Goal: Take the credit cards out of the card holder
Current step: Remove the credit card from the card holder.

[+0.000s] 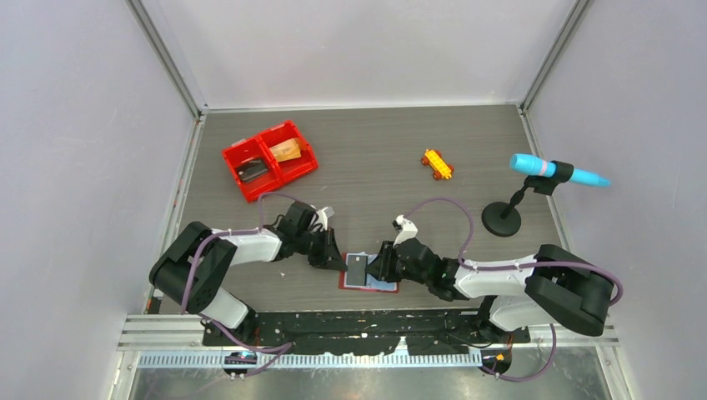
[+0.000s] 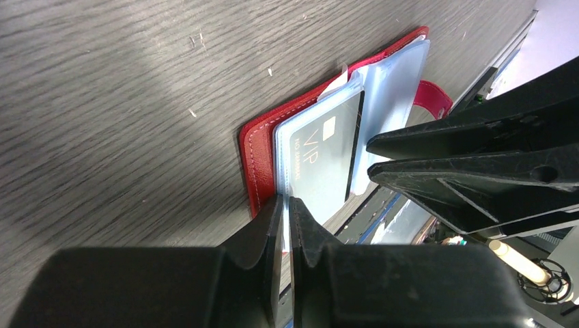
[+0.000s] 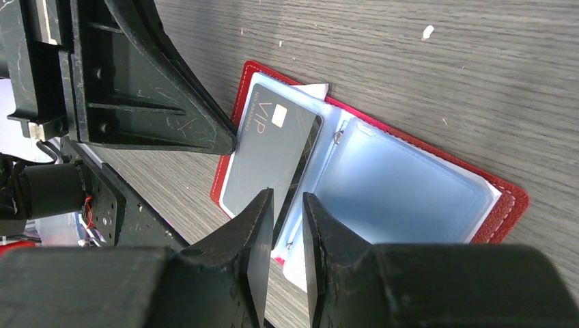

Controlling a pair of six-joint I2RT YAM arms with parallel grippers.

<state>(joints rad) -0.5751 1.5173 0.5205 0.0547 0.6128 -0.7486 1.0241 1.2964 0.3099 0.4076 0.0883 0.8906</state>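
Note:
The card holder lies open on the table between both arms, dark red outside with pale blue plastic sleeves. A dark grey credit card marked VIP sticks partly out of a sleeve. My left gripper is shut on the edge of a pale blue sleeve at the holder's left side. My right gripper stands narrowly open, with the card's lower edge lying in the gap between its fingers.
A bright red two-compartment bin with items stands at the back left. An orange-yellow toy vehicle lies at the back right, near a blue microphone on a black stand. The table's near edge runs just in front of the holder.

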